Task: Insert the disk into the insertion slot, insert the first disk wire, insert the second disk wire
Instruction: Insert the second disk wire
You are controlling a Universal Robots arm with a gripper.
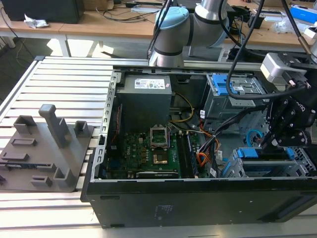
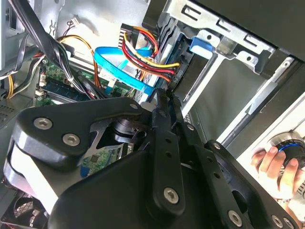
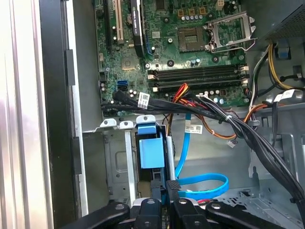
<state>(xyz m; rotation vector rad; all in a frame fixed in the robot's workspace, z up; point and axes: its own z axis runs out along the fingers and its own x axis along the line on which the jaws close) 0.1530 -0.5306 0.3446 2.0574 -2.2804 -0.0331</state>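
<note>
The disk in its blue carrier point(image 1: 262, 154) sits inside the insertion slot point(image 1: 298, 167), a grey cage at the exterior view's right; the carrier's blue end point(image 3: 152, 152) faces the first wrist view. My gripper point(image 1: 270, 144) hangs over that cage. Its fingers stand close together point(image 3: 164, 188) at the plug of the second disk wire point(image 3: 205, 183), the light-blue looped cable point(image 2: 116, 69), right behind the disk. The first disk wire point(image 2: 147, 55), a red, orange and yellow bundle, runs to the cage's rear, where its end is hidden.
A taller grey cage with a blue latch point(image 1: 233, 89) stands behind the slot. Black cables point(image 3: 248, 138) cross the case beside the motherboard point(image 3: 190, 47). A person's hand point(image 2: 274, 160) holds a round object outside the case. A grey fixture point(image 1: 44, 148) lies at the exterior view's left.
</note>
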